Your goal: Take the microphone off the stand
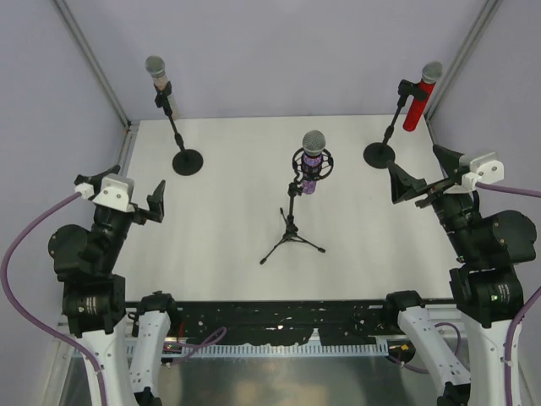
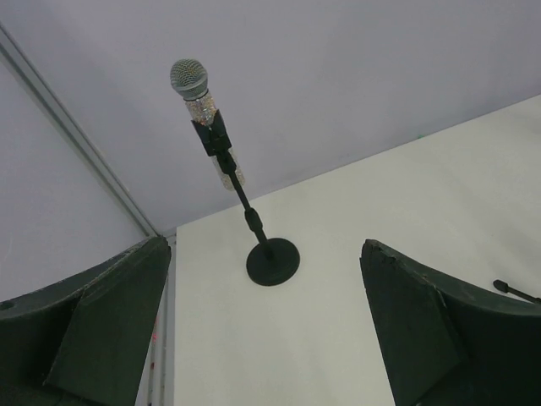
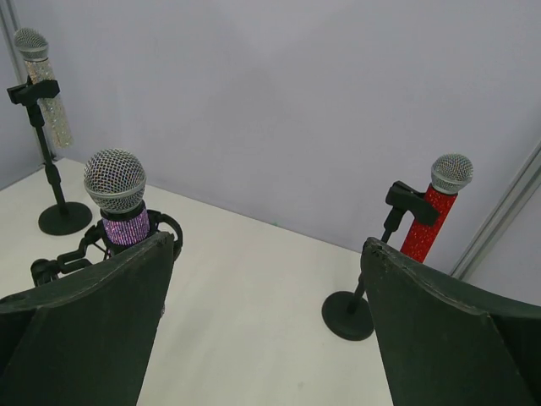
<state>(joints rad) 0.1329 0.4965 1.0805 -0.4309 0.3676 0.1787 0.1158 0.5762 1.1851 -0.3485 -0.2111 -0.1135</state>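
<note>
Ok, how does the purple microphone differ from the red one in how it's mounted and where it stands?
The purple microphone stands nearly upright in a ring-shaped mount; the red microphone leans in a plain clip. The purple one's stand has tripod legs; the red one's has a round base. The purple one is mid-table, the red one at the far right corner. Both have silver mesh heads and glittery bodies.

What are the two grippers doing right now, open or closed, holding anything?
Left gripper: open, holding nothing.
Right gripper: open, holding nothing.
</note>
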